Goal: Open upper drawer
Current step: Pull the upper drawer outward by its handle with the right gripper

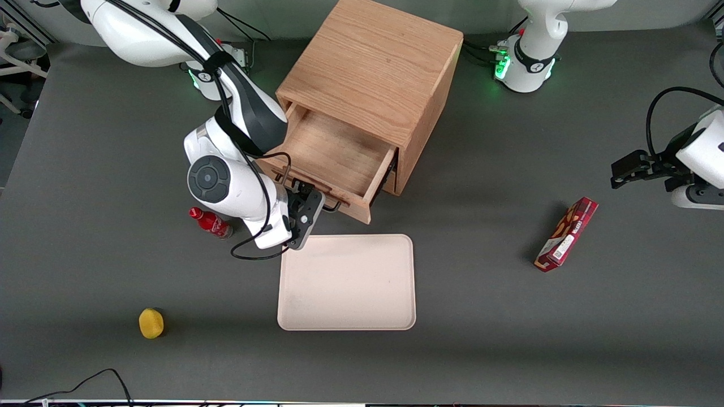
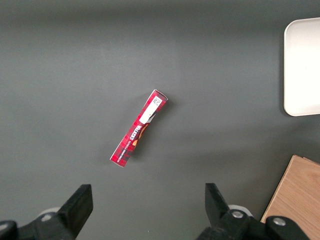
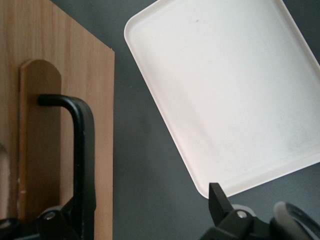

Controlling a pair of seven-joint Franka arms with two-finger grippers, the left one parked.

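I am watching the upper drawer (image 1: 334,155) standing pulled well out of the cabinet (image 1: 373,73), centre frame. My gripper (image 1: 308,212) sits at its handle (image 3: 82,150), jaws spread around the bar, gripping nothing. I'd back away straight, clear of the tray (image 1: 347,282).

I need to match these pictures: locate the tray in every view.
Front view: tray on the table, in front of the open upper drawer, gripper at the handle.
Left wrist view: two corners show.
Right wrist view: tray beside the drawer front.
Shared landmark: the cabinet's oak.
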